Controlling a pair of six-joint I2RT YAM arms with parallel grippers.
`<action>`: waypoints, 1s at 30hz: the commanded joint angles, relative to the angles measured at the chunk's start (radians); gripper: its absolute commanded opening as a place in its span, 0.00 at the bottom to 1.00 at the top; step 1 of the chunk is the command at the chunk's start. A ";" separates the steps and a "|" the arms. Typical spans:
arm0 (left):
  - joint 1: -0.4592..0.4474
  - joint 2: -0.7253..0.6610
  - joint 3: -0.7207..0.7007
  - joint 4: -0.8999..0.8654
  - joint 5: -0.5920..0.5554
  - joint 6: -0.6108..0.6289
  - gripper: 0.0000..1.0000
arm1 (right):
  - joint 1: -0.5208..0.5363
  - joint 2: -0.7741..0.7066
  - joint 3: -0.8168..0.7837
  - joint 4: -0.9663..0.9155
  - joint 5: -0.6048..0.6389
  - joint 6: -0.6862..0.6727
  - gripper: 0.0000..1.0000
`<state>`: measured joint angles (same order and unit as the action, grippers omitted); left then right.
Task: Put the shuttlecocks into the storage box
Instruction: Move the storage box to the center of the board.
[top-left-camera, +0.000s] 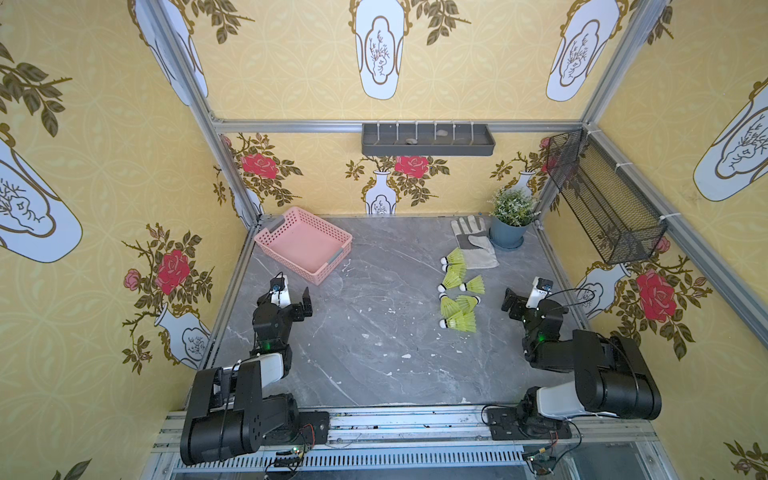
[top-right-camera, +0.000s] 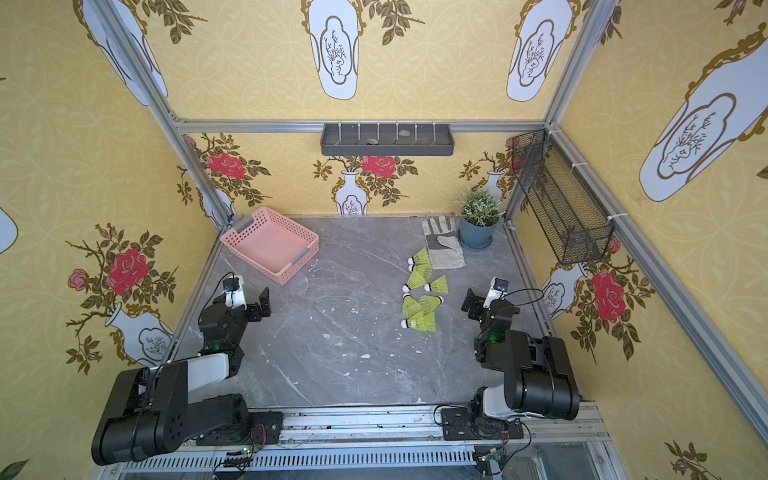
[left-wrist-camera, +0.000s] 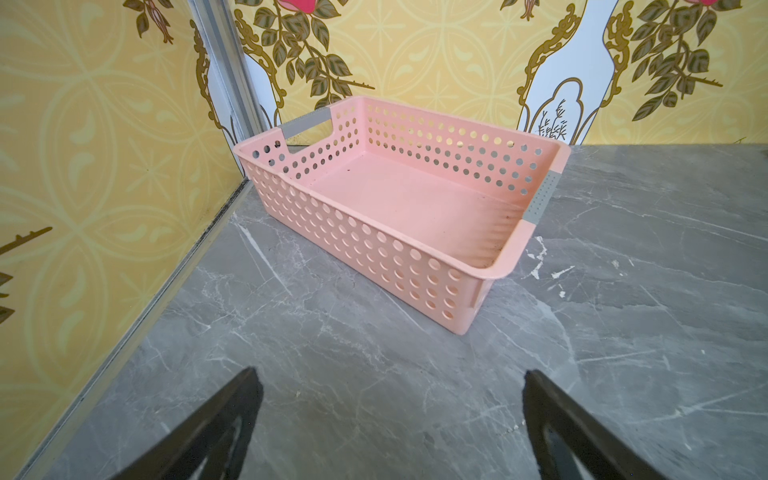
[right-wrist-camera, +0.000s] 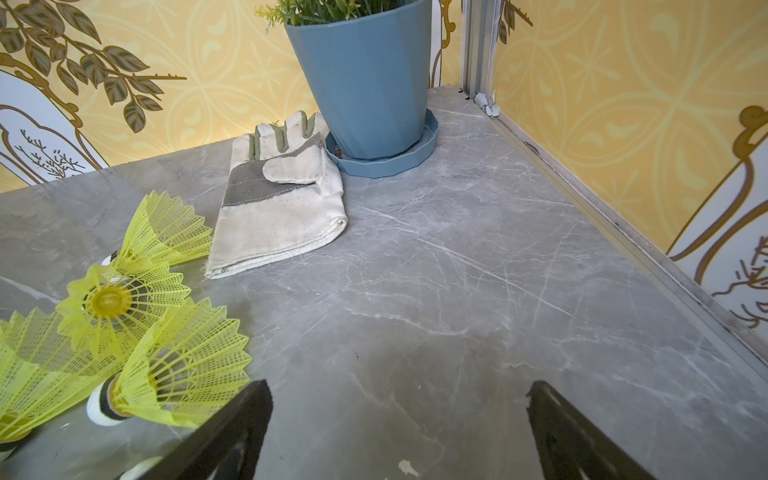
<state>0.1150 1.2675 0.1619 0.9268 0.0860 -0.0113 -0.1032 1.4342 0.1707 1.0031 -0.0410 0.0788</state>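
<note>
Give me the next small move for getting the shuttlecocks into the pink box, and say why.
Probably swing the right gripper toward the nearest shuttlecock and lower its open jaws over it. The shuttlecocks lie loose on the table beside that arm, and the storage box is empty.

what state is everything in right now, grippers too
shuttlecocks: lying on their sides in a loose cluster, none in the box
storage box: upright, empty
left gripper: open, empty
right gripper: open, empty
potted plant: upright
glove: lying flat beside the potted plant
</note>
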 joint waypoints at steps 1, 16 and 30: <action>0.000 0.001 -0.001 0.017 0.002 -0.003 1.00 | 0.002 -0.003 0.001 0.039 0.004 0.000 0.97; 0.000 -0.558 -0.041 -0.388 -0.419 -0.252 1.00 | 0.120 -0.264 0.060 -0.274 0.294 0.012 0.98; 0.000 -0.200 0.440 -0.940 -0.166 -0.632 1.00 | 0.122 -0.304 0.127 -0.429 0.306 0.076 0.97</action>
<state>0.1150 0.9806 0.5179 0.1936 -0.1658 -0.5636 0.0158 1.1358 0.2890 0.5793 0.2462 0.1394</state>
